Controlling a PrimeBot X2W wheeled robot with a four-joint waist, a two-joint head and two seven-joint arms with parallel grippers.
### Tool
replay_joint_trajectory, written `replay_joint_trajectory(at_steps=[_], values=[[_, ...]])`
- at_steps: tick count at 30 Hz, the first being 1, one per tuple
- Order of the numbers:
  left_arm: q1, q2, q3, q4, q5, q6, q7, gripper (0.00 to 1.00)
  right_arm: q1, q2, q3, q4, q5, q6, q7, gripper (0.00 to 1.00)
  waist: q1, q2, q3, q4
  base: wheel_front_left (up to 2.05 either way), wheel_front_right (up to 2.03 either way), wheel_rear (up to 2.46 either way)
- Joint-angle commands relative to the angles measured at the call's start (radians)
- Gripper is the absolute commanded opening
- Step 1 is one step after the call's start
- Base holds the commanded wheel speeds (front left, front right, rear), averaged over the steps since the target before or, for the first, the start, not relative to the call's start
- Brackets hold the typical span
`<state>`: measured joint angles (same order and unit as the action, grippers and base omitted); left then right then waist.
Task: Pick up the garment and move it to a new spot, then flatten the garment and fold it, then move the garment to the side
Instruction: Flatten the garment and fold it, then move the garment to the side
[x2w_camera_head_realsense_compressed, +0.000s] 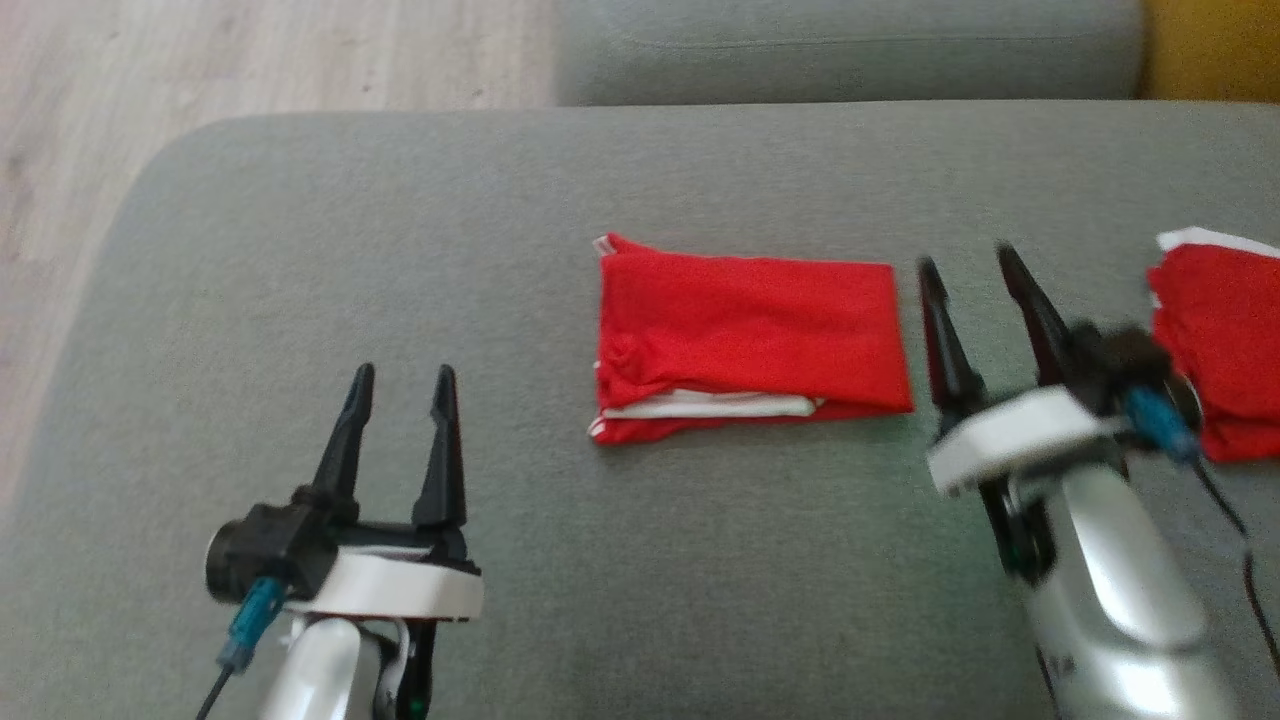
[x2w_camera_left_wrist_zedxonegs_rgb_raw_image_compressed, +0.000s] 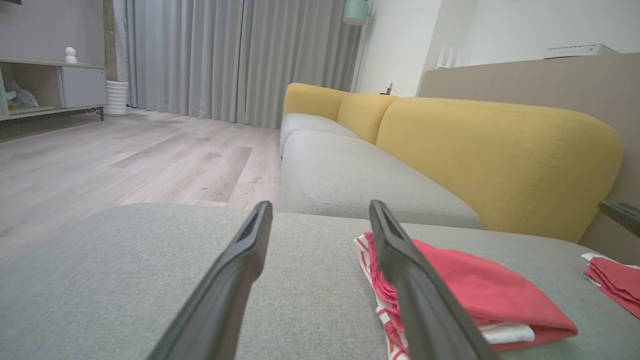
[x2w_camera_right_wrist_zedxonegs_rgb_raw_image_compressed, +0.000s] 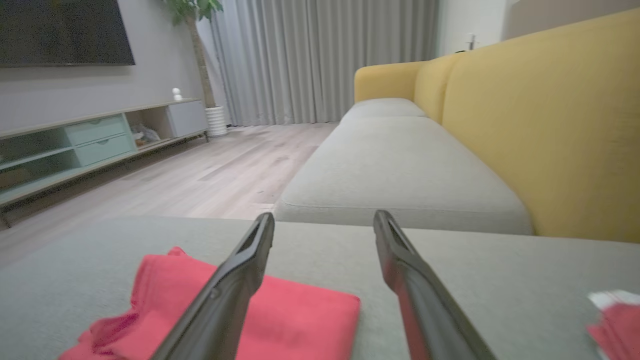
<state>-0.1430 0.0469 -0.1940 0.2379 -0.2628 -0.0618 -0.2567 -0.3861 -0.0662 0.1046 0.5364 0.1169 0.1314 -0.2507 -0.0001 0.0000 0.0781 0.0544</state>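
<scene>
Head view is showing the folded red garment (x2w_camera_head_realsense_compressed: 750, 335) lying flat near the middle of the grey sofa seat (x2w_camera_head_realsense_compressed: 400, 200). It is a neat rectangle, with white trim peeking out along its near edge and at its left corners. The left end effector (x2w_camera_head_realsense_compressed: 405, 372) is hovering over the seat at the lower left, well apart from the garment, its two dark fingers standing wide apart and gripping nothing. The right end effector (x2w_camera_head_realsense_compressed: 966, 256) is sitting just beside the garment's right edge, slightly blurred, its fingers likewise spread wide and empty. A second red cloth (x2w_camera_head_realsense_compressed: 1215, 350) with a white edge is lying at the right edge of the seat, beyond the right arm. Left wrist view is looking along the seat, with the garment lying to the right of its fingers and a yellow backrest (x2w_camera_left_wrist_zedxonegs_rgb_raw_image_compressed: 500, 160) rising behind. Right wrist view is showing the garment lying low and to the left, partly under its left finger, with pale wooden floor (x2w_camera_right_wrist_zedxonegs_rgb_raw_image_compressed: 225, 170) beyond the seat.
</scene>
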Motion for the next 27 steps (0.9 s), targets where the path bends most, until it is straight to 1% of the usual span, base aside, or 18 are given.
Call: replay_joint_trajectory(at_steps=[1, 4, 7, 12, 16, 21, 24, 27], values=[[-0.016, 0.003, 0.040, -0.038, 0.007, 0.000, -0.005, 1.00, 0.008, 0.016, 0.010, -0.049, -0.003, -0.001, -0.011, 1.00, 0.0001, 0.0000, -0.014, -0.029, 0.00, 0.00, 0.00], [0.007, 0.003, 0.059, -0.045, 0.007, 0.000, -0.005, 1.00, 0.099, 0.016, -0.022, -0.115, -0.009, -0.001, -0.011, 1.00, 0.0001, 0.0000, -0.016, -0.057, 0.00, 0.00, 0.00], [0.026, 0.003, 0.073, -0.049, 0.006, -0.001, -0.005, 1.00, 0.170, 0.016, -0.037, -0.154, 0.002, -0.001, -0.011, 1.00, 0.0001, 0.0000, -0.011, -0.073, 0.00, 0.00, 0.00], [0.036, 0.003, 0.081, -0.050, 0.003, -0.002, -0.005, 1.00, 0.218, 0.016, -0.039, -0.185, 0.015, -0.001, -0.011, 1.00, 0.0001, 0.0000, 0.002, -0.083, 0.00, 0.00, 0.00], [0.021, 0.003, 0.074, -0.052, 0.004, -0.005, -0.005, 1.00, 0.205, 0.016, -0.035, -0.196, 0.019, -0.001, -0.010, 1.00, 0.0001, 0.0000, 0.023, -0.072, 0.00, 0.00, 0.00], [-0.017, 0.003, 0.044, -0.056, -0.003, -0.005, -0.005, 1.00, 0.147, 0.016, -0.037, -0.193, 0.023, -0.001, 0.023, 1.00, 0.0001, 0.0000, 0.071, -0.034, 0.00, 0.00, 0.00], [-0.037, 0.003, 0.021, -0.054, -0.009, -0.004, -0.005, 1.00, 0.095, 0.016, -0.031, -0.151, 0.079, -0.001, 0.071, 1.00, 0.0001, 0.0000, 0.107, -0.005, 0.00, 0.00, 0.00], [-0.056, 0.003, -0.002, -0.049, -0.014, -0.003, -0.005, 1.00, 0.032, 0.016, -0.029, -0.085, 0.118, -0.001, 0.110, 1.00, 0.0001, 0.0000, 0.138, 0.028, 0.00, 0.00, 0.00]])
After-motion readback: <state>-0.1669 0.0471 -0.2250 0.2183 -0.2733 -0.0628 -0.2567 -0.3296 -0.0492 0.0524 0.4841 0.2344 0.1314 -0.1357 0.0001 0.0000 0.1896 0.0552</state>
